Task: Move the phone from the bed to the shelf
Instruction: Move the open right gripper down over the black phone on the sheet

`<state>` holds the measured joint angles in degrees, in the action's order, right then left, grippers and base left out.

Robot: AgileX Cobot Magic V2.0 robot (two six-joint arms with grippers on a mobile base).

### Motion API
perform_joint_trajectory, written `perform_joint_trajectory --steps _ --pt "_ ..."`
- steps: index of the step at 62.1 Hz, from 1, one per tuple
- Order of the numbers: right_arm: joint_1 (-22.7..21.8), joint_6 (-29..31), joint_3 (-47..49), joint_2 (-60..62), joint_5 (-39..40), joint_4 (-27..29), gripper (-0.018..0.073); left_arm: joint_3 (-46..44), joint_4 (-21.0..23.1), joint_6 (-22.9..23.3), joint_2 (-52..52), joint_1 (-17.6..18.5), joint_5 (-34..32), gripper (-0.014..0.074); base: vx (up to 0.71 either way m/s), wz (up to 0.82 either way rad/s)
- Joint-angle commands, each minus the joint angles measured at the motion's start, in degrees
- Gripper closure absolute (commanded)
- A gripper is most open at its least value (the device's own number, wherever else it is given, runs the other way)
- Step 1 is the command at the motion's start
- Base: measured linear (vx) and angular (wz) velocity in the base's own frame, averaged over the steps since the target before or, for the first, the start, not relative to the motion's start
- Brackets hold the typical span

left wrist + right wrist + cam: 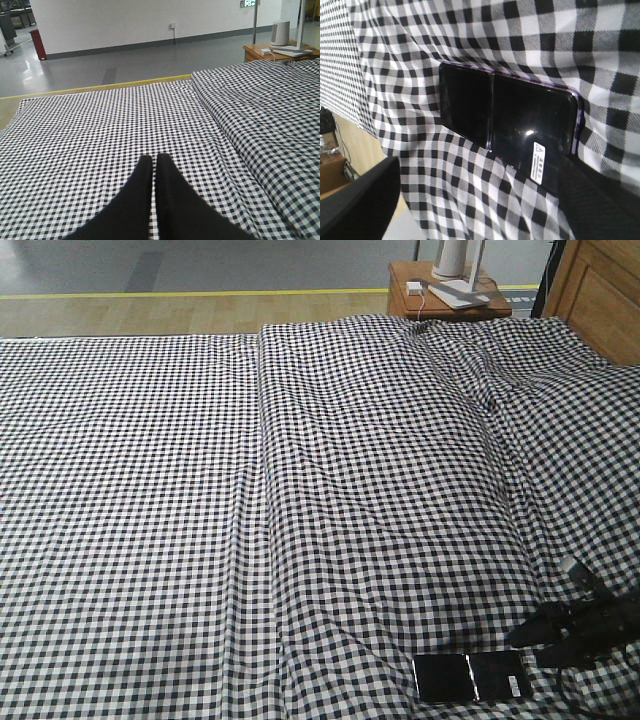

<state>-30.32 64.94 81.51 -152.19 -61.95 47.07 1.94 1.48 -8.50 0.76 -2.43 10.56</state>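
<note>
Brown side table (402,304), white charger (413,287)

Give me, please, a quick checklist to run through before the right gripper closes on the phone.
1. Phone lying flat on the bed: ok.
2. Right gripper open: ok, fingers wide apart in the wrist view.
3. Phone centred between those fingers: not ok, one finger overlaps the sticker end.
4. Finger touching the phone: cannot tell.
5. Left gripper shut, no phone in its view: ok.
</note>
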Motion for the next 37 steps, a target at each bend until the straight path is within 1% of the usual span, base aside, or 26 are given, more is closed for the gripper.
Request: perform_joint_trajectory --steps 1,26,37 --pt "0.03 0.90 2.03 1.76 -2.98 1.87 -0.0035 -1.22 0.52 0.33 0.77 0.20 -4.15 0.0595 0.00 0.00" --pt "0.03 1.17 6.25 -2.13 -3.48 3.73 -0.0035 -1.22 0.52 0.33 0.77 0.20 -4.15 0.0595 0.00 0.00" --pt "0.03 1.50 6.31 -4.20 -3.32 4.86 -0.0035 -1.22 0.52 0.33 0.77 0.20 -4.15 0.0595 0.00 0.00"
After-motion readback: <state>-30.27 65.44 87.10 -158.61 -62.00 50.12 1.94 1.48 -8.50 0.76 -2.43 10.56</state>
